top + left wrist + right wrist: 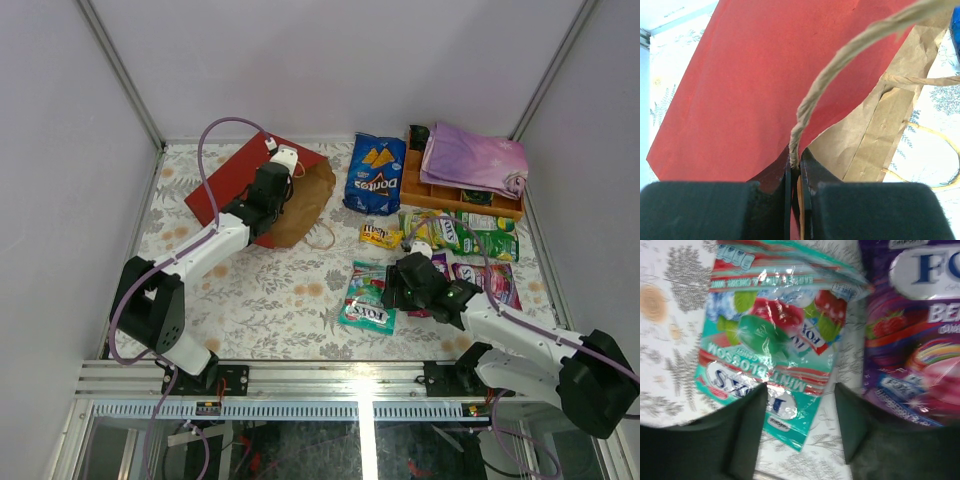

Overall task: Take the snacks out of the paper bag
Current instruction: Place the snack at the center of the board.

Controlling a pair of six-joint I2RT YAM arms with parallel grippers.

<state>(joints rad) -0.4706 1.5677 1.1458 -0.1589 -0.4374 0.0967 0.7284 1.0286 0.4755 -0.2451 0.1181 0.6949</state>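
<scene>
- Several glossy snack packets lay out on the flower-patterned table (260, 300), well apart from the bag. They were a blue Doritos chip bag (375, 175), a small yellow pack (380, 236), green Fox's candy packs (465, 232), a purple Fox's pack (915, 330) and a teal Mint Blossom Fox's pack (775, 330).
- The tall red paper bag with a brown kraft lining (220, 185) lay on its side at the far left of the table, its mouth turned toward the Doritos chip bag. The mouth looked flattened, and whether any packet remained inside could not be told.
- The left tool (799, 167) was clamped narrow on the bag's thin twisted string handle (855, 50), with the red rim caught beside it.
- The right tool (800, 405) hovered low over the teal pack, its fingers apart and nothing between them. That pack lay flat on the table just beside the purple one.
- Judged from this, most of the job looked done. What was left was to check the bag, perhaps by tipping it up by the handle, and to fetch anything hidden within.
- The orange wooden tray (412, 186) under the folded purple cloth (472, 158) stood at the far right, apart from the work.
</scene>
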